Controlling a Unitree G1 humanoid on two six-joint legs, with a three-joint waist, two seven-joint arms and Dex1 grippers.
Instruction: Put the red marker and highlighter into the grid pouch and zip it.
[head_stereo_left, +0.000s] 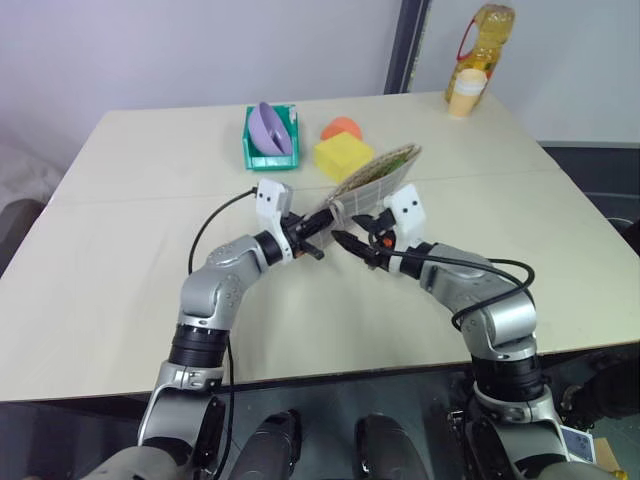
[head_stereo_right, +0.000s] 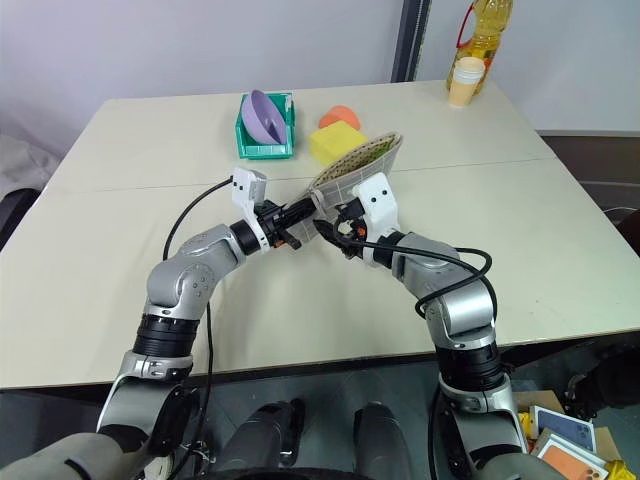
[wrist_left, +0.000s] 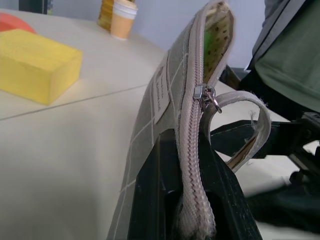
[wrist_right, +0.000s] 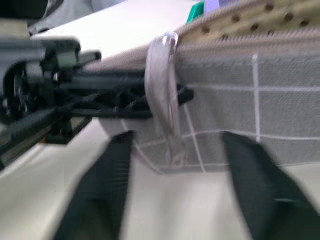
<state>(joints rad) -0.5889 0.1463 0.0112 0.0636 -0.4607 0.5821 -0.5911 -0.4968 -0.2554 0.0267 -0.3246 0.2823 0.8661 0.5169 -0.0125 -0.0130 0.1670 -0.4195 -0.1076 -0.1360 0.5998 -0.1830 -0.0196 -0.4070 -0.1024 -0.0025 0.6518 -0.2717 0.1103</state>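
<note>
Currently, the left gripper (wrist_left: 192, 200) is clamped on one end of the grid pouch (head_stereo_left: 372, 175), with the zipper seam running up between its two black fingers (wrist_left: 150, 200). The pouch is held off the table (head_stereo_left: 120, 260), rising from the jaws at a slant toward the far side. Its zipper is closed along the section next to the jaws; past the slider (wrist_left: 205, 95) the mouth gapes, exposing a dotted lining and a patch of light green, probably the highlighter (wrist_left: 207, 37). The red marker cannot be made out.

A grey pull loop (wrist_right: 165, 100) hangs from the slider. The right gripper (wrist_right: 175, 185) faces the pouch from the opposite side, its fingers (wrist_right: 97, 195) parted on either side of the loop and not touching it. They have not yet gripped it; whether they have begun to close cannot be told.

Beyond the pouch, away from both jaws, lie a yellow sponge block (wrist_left: 35, 62), an orange object (head_stereo_left: 342, 128), a green bin (head_stereo_left: 270, 140) holding a purple funnel-like item (head_stereo_left: 266, 127), a paper cup (head_stereo_left: 467, 92) and an oil bottle (head_stereo_left: 488, 35).
</note>
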